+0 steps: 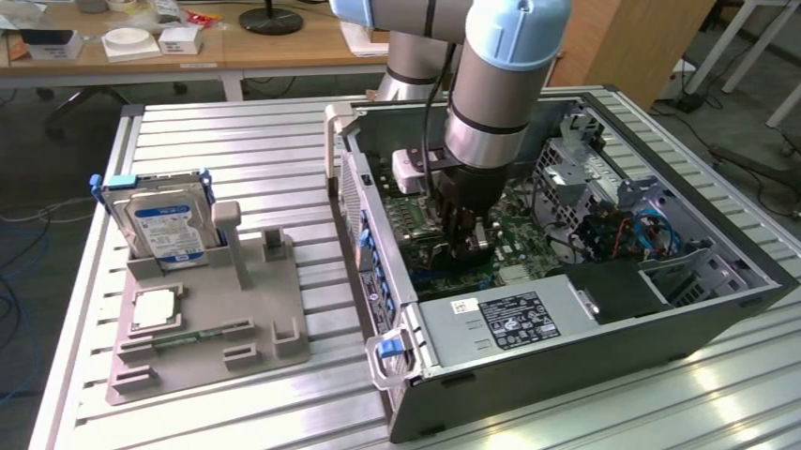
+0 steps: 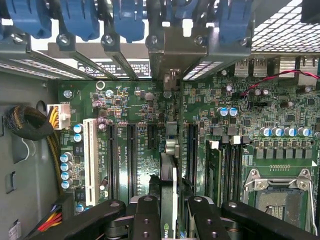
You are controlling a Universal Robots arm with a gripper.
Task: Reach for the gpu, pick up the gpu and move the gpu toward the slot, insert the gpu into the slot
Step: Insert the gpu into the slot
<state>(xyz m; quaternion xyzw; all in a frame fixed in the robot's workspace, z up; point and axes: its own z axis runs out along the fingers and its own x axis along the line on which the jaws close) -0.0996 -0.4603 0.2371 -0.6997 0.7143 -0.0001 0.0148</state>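
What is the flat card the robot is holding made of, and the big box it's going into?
The gpu, seen edge-on in the gripper, looks like dark circuit board with a dull silvery metal bracket at its far end. The computer case looks like sheet metal: matte black outside, bare grey inside, with punched vent holes. The blue clips on its card slots look like glossy plastic.

Green motherboard (image 2: 150, 115), blue slot clips (image 2: 127, 20) — grey fixture (image 1: 206, 323), blue-labelled silver hard drive (image 1: 167, 230).

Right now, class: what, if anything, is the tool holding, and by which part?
The tool grips the thin dark graphics card, seen edge-on, by its upper edge, standing upright over the green motherboard.
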